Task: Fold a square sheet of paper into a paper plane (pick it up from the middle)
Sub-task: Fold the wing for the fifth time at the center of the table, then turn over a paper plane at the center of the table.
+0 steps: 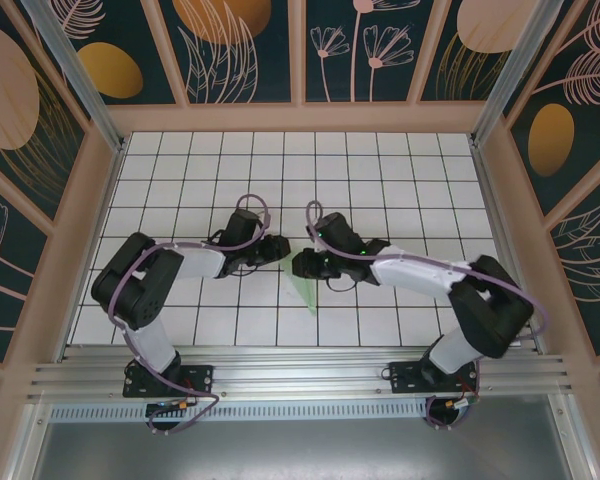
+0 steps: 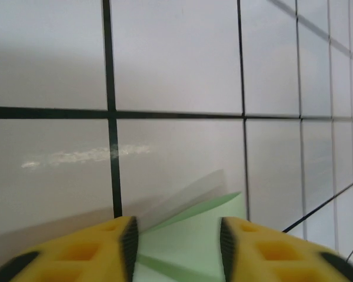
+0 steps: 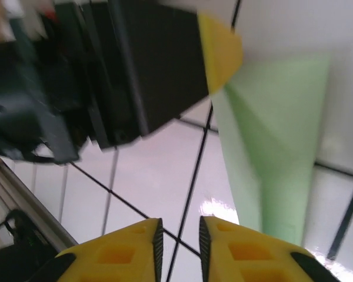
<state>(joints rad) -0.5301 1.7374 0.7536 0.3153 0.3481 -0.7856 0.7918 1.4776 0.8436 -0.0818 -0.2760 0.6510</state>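
1. Risk: the left gripper [image 2: 176,235] has its jaws moderately apart, astride the plane's [image 1: 302,290] raised flap. We judge that a pad brushing the flap as the arm lifts or swings would drag the thin paper or pull a crease open.
2. Risk: the right gripper [image 3: 178,235] shows only a narrow gap with nothing in it, and it sits just at 8 o'clock of the plane in its own view. A small sideways move could catch the edge and skew the plane.
3. Risk: seen from above, the two grippers are almost touching at the table's [image 1: 380,180] centre. Moving both at once could knock them together over the paper.
4. Risk: nothing seems to pin the folds, so they may spring up by themselves.
5. Look: the plane is pale green, plain and narrow, with a darker centre crease. One flap stands slightly off the table.
6. Place: it lies flat near the table's centre, at 6 o'clock of the grippers, and seems to taper toward 6 o'clock.
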